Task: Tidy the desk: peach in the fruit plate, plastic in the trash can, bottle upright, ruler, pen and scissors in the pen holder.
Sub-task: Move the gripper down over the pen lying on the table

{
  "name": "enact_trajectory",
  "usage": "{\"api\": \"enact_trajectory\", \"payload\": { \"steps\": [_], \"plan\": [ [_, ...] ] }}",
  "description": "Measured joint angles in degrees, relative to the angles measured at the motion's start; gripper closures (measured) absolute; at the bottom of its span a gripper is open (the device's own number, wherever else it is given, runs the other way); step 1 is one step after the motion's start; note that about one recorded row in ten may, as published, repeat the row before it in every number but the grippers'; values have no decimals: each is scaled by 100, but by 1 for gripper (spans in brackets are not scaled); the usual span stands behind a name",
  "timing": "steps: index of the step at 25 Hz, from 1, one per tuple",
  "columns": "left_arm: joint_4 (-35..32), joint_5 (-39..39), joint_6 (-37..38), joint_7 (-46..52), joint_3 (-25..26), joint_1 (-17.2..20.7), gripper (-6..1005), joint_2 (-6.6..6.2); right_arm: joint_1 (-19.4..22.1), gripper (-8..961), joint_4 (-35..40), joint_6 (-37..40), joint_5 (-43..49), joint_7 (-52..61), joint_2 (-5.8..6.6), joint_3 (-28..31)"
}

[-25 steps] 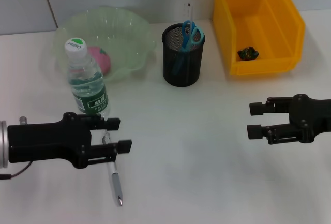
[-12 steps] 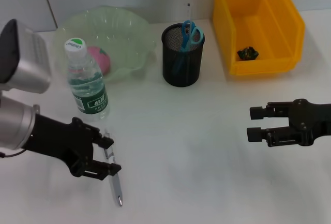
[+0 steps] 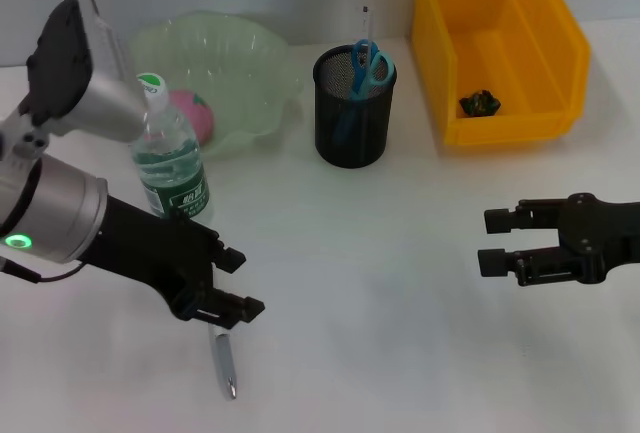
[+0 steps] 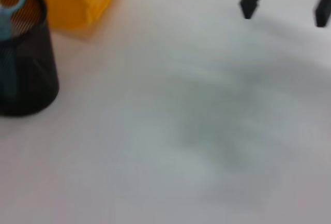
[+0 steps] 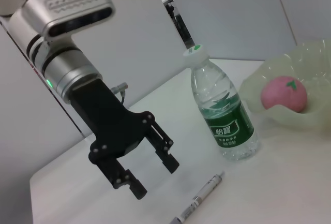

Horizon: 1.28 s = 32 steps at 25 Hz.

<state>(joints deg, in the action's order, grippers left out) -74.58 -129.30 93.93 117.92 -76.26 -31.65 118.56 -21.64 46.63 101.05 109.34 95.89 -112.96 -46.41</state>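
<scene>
While parked lower left on table: left hand partly open, empty, poised over pen. Right hand at right edge, parted, empty. Trash can upper right. Fruit plate upper left, peach inside. Bottle upright beside plate. Pen holder centre top, scissors inside.

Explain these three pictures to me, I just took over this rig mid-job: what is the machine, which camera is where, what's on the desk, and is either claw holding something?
It is a two-armed robot. One picture looks down from its head; the others come from cameras on each wrist.

On the desk lies the pen, under the open left gripper. The right gripper hovers open. Neither holds anything.

The bottle stands upright, the peach sits in the fruit plate, the scissors are in the pen holder, and a dark scrap lies in the trash can.
</scene>
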Motion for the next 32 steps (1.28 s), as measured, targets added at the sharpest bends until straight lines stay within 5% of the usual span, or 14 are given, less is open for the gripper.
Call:
{"api": "enact_trajectory", "payload": {
  "steps": [13, 32],
  "plan": [
    [358, -600, -233, 3056, -273, -447, 386, 9, -94, 171, 123, -184, 387, -49, 31, 11],
    [322, -916, -413, 4219, -974, -507, 387, 27, -175, 170, 238, -440, 738, -85, 50, 9]
  ]
}}
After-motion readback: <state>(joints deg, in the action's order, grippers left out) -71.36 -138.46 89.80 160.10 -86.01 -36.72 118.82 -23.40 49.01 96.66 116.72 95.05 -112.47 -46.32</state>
